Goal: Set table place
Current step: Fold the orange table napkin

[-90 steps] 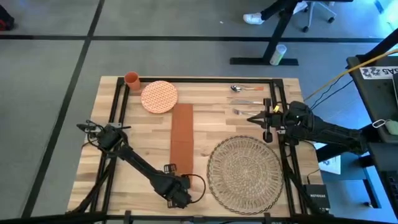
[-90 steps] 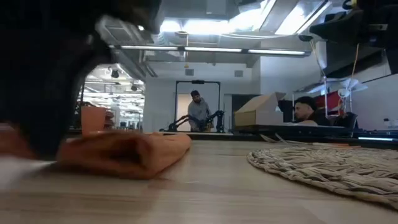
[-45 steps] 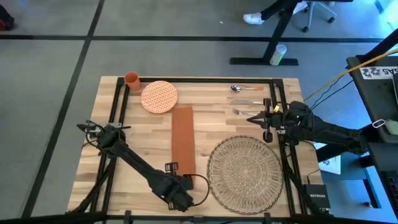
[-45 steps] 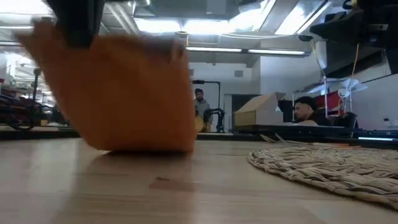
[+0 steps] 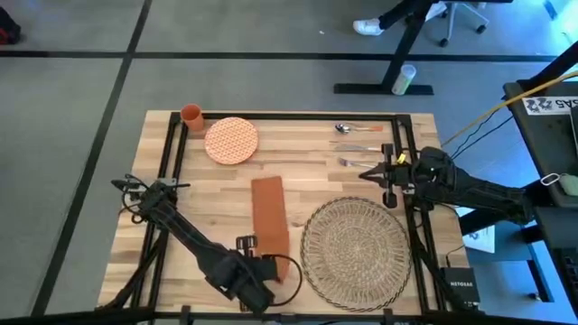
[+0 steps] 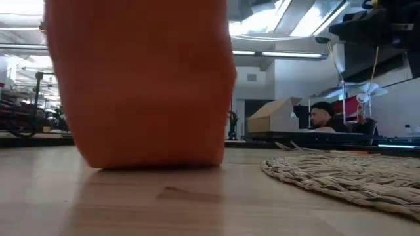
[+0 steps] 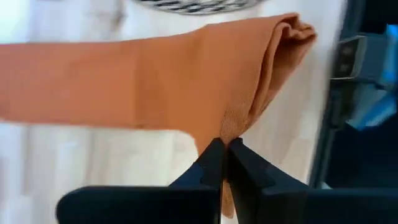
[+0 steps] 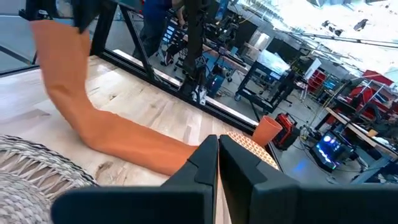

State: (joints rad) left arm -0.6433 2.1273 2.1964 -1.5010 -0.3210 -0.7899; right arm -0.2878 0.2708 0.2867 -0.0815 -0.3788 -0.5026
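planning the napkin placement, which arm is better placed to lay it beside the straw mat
Left. The left gripper is already shut on the napkin, lifting its near end just beside the straw mat. The right gripper waits with fingers closed and empty at the table's far right, near the cutlery.

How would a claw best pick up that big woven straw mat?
Probably by the mat's lacy openwork rim, on the edge toward the right claw, coming in low from the side. It lies flat on the table and is too wide to span; only the thin edge offers purchase.
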